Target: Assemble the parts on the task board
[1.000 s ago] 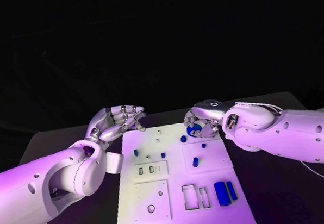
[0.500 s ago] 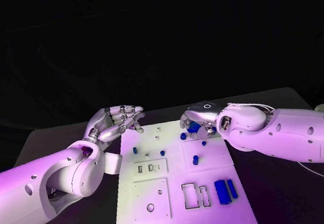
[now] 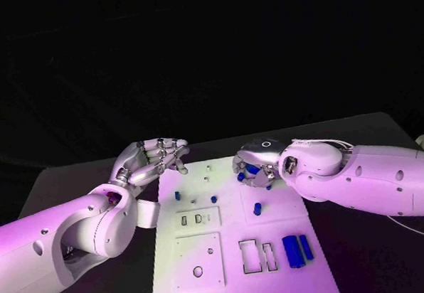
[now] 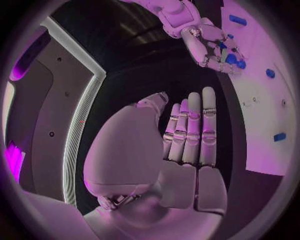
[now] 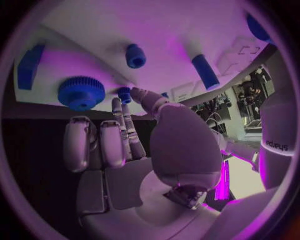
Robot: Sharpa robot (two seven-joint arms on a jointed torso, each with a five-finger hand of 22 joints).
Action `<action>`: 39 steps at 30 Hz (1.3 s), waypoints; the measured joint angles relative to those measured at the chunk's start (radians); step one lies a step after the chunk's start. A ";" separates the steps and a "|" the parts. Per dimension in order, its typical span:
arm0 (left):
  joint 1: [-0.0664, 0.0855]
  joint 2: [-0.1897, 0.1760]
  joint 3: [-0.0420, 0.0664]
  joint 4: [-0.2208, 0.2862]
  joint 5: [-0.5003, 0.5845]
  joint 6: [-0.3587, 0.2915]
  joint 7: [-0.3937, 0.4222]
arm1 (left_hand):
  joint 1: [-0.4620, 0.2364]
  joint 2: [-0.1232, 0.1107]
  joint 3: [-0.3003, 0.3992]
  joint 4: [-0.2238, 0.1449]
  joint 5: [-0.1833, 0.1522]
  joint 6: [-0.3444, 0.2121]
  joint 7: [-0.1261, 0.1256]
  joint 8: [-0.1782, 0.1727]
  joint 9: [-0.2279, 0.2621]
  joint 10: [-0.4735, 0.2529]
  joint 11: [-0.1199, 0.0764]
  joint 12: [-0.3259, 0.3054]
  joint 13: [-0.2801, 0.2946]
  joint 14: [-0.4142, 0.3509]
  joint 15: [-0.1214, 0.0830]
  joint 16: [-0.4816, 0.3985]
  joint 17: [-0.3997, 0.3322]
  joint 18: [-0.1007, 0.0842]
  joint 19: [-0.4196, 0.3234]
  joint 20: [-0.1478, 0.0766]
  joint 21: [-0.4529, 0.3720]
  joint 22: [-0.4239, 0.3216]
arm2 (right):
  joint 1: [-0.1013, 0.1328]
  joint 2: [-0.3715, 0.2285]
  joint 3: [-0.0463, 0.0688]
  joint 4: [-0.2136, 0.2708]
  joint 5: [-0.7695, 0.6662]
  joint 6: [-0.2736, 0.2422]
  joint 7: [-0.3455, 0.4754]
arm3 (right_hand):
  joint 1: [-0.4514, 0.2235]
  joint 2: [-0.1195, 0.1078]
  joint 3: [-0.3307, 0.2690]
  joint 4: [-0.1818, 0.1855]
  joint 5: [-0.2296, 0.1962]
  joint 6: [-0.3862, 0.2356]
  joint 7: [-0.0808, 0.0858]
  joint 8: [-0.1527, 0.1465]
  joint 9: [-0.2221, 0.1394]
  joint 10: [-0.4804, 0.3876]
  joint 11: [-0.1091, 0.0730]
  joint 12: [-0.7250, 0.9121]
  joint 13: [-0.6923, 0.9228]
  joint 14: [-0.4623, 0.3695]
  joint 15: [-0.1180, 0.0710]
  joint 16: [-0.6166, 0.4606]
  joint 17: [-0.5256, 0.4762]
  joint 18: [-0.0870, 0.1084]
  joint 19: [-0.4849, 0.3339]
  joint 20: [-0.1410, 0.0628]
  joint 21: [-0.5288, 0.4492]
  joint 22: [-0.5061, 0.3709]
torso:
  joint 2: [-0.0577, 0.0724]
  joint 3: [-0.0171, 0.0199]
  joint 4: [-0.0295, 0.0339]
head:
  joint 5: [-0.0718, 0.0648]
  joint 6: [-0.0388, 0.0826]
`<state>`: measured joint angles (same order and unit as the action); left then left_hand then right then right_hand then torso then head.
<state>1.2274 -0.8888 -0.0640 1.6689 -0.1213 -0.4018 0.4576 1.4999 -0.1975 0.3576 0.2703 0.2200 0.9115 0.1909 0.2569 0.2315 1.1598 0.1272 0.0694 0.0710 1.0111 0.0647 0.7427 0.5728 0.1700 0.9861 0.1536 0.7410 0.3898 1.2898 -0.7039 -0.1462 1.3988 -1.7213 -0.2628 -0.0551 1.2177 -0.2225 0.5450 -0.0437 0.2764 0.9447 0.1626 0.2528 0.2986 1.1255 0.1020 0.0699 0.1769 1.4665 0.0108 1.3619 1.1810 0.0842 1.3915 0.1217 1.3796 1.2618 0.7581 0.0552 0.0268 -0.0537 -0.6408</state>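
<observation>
two hands at the far end of the task board point(image 3: 235, 258). right hand point(image 3: 254, 164) hangs over the blue gear point(image 5: 81, 92) near the far right corner, fingers loosely apart, grasping nothing. left hand point(image 3: 154, 158) raised off the board's far left edge, released. risk, as i judge it: fingertips catching the short blue peg point(image 5: 135, 55) beside the gear, or nudging the gear off its seat.

Your left hand point(image 3: 157, 158) is raised, fingers extended together; your right hand point(image 3: 256, 166) points downward at a slant, fingers curled toward the thumb.
</observation>
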 measured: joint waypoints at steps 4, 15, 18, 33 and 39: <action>0.000 0.000 0.000 -0.001 0.000 0.000 0.000 | 0.000 0.000 0.000 0.000 0.000 0.000 0.000 0.000 0.000 0.000 0.000 0.000 0.000 0.000 0.000 0.000 0.000 0.000 0.000 0.000 0.000 0.000 | 0.000 0.001 0.000 0.000 -0.003 -0.001 -0.001 | 0.004 0.004 0.003 0.003 0.000 0.000 0.000 0.000 0.002 0.000 0.000 0.000 0.002 0.000 0.000 0.005 0.006 -0.015 0.007 0.000 0.005 0.006 | 0.004 0.0012 0.0006 | -0.001 0.001; 0.000 0.000 0.000 -0.005 0.001 0.000 -0.003 | 0.000 0.000 0.006 0.000 0.000 0.000 0.000 0.000 0.001 -0.004 0.004 0.000 0.000 0.000 0.000 0.004 0.000 0.000 0.000 0.000 0.007 0.003 | 0.000 0.003 0.001 0.000 -0.007 -0.002 -0.006 | 0.033 0.033 0.039 0.014 -0.043 0.046 -0.017 0.027 0.029 0.042 -0.016 0.018 0.017 0.000 0.000 0.027 0.022 -0.015 0.020 -0.005 0.028 0.041 | 0.010 0.0036 0.0005 | -0.002 0.003; 0.000 0.000 0.000 -0.005 0.001 0.001 -0.004 | 0.000 0.000 0.006 0.000 0.000 0.000 0.000 0.000 0.001 -0.004 0.004 0.000 0.000 0.000 0.000 0.004 0.000 0.000 0.000 0.000 0.007 0.004 | 0.000 0.005 0.003 -0.002 -0.010 -0.003 -0.008 | 0.037 0.037 0.050 0.011 -0.045 0.060 -0.020 0.037 0.038 0.055 -0.021 0.021 0.023 0.000 0.000 0.029 0.026 -0.015 0.025 -0.011 0.036 0.046 | 0.013 0.0037 0.0014 | -0.003 0.003; 0.000 -0.001 0.000 -0.008 0.004 0.003 -0.008 | 0.000 0.000 0.006 0.000 0.000 0.000 0.000 0.000 0.002 -0.004 0.004 0.000 0.000 0.000 0.000 0.004 0.001 0.000 -0.007 0.000 0.012 0.006 | -0.009 -0.008 0.004 0.027 -0.031 -0.067 -0.021 | 0.054 0.065 0.073 0.005 -0.105 0.083 -0.033 0.082 0.066 0.074 -0.021 0.030 0.051 0.000 -0.015 0.037 0.029 -0.015 0.036 -0.021 0.055 0.046 | 0.022 0.0045 0.0046 | 0.001 0.008; 0.000 -0.001 0.000 -0.016 0.005 0.003 -0.008 | 0.000 0.000 0.006 0.000 0.000 0.000 0.000 0.000 0.002 -0.004 0.004 0.000 0.000 0.000 0.000 0.004 0.000 0.000 -0.007 0.000 0.012 0.008 | -0.008 -0.010 0.009 0.044 -0.035 -0.110 -0.031 | 0.052 0.066 0.077 0.002 -0.107 0.083 -0.033 0.084 0.095 0.075 -0.021 0.032 0.058 0.000 -0.015 0.041 0.031 -0.015 0.036 -0.021 0.055 0.046 | 0.024 0.0036 0.0040 | 0.002 0.017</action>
<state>1.2276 -0.8903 -0.0639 1.6534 -0.1164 -0.3987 0.4497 1.5000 -0.1974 0.3631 0.2703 0.2201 0.9115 0.1909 0.2570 0.2332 1.1562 0.1307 0.0695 0.0707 1.0112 0.0647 0.7466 0.5732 0.1700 0.9790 0.1536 0.7526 0.3978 1.2822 -0.7137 -0.1371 1.4424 -1.7565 -0.3730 -0.0861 1.2702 -0.1563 0.6215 -0.0421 0.1695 1.0276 0.1295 0.3367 0.3939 1.2004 0.0806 0.1022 0.2349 1.4666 -0.0040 1.4027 1.2119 0.0690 1.4271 0.1003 1.4344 1.3079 0.7824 0.0589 0.0309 -0.0516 -0.6240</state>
